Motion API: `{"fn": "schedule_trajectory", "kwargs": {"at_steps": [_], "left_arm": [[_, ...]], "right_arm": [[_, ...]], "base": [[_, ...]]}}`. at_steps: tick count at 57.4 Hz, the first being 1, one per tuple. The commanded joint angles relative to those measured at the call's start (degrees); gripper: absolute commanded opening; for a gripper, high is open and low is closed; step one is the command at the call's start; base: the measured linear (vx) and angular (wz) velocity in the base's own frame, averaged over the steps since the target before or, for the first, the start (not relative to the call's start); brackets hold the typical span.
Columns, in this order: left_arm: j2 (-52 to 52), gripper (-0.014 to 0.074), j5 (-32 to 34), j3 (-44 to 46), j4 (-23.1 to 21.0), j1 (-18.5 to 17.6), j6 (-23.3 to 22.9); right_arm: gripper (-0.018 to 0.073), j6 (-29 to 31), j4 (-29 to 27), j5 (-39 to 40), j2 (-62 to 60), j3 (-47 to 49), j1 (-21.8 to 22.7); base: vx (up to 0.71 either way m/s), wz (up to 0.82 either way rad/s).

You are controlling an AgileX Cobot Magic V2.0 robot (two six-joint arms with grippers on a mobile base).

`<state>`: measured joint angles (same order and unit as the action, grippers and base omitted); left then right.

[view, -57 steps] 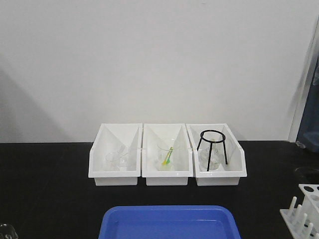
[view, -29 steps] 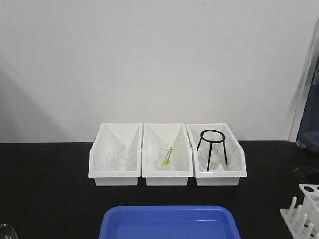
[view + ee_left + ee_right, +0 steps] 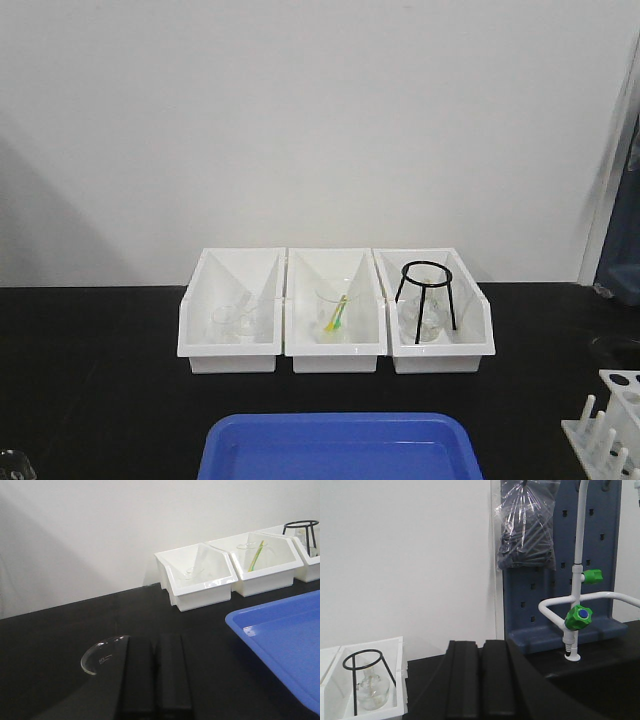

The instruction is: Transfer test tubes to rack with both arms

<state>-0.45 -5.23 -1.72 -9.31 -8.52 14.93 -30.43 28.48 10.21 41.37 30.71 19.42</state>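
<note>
My left gripper point(image 3: 156, 672) has its fingers pressed together with nothing between them, low over the black table point(image 3: 60, 630). A clear glass rim point(image 3: 100, 652) lies just left of those fingers. Ahead and to the right sit three white bins point(image 3: 200, 577), with the blue tray point(image 3: 280, 645) nearer on the right. My right gripper point(image 3: 481, 680) is likewise closed and empty, a bin with a black tripod point(image 3: 367, 680) to its left and a tap point(image 3: 577, 615) to its right. The rack point(image 3: 610, 425) stands at the table's right edge. I cannot make out any tubes.
</note>
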Motion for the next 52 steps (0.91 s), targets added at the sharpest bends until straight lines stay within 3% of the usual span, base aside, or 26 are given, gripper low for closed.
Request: {"fn": "schedule_trajectory", "kwargs": {"at_steps": [1, 8, 18, 24, 33, 40, 52], "left_arm": [[-1.21, -0.002, 4.3, -1.53, -0.35, 0.09, -0.1], [-1.21, -0.002, 4.3, -1.53, -0.35, 0.09, -0.1], [-1.21, -0.002, 4.3, -1.53, -0.35, 0.09, -0.1], [-1.21, -0.002, 4.3, -1.53, -0.35, 0.09, -0.1], [-1.21, -0.002, 4.3, -1.53, -0.35, 0.09, -0.1], [-1.21, -0.002, 4.3, -1.53, -0.35, 0.09, -0.1], [-1.15, -0.002, 4.23, -1.53, -0.35, 0.09, -0.1]], "right_arm": [[-0.0007, 1.79, -0.58, 3.75, -0.98, 0.7, 0.03], [-0.0007, 4.6, -3.8, 3.07, -5.07, -4.81, -3.67], [-0.0007, 21.45, -15.76, 1.91, -15.26, -17.1, -15.6], [-0.0007, 27.55, -22.24, 1.22, -23.46, -24.58, -20.46], [-0.0007, 28.37, -25.76, -1.09, -35.18, -33.1, -21.02], [-0.0007, 28.89, -25.81, -12.75, -42.28, -33.08, -20.73], [-0.0007, 30.1, -25.87, -15.2, -42.18, -33.08, -20.36]], "base": [[0.0, 0.0], [0.0, 0.0], [0.0, 0.0], [0.0, 0.0], [0.0, 0.0], [0.0, 0.0], [0.0, 0.0]]}}
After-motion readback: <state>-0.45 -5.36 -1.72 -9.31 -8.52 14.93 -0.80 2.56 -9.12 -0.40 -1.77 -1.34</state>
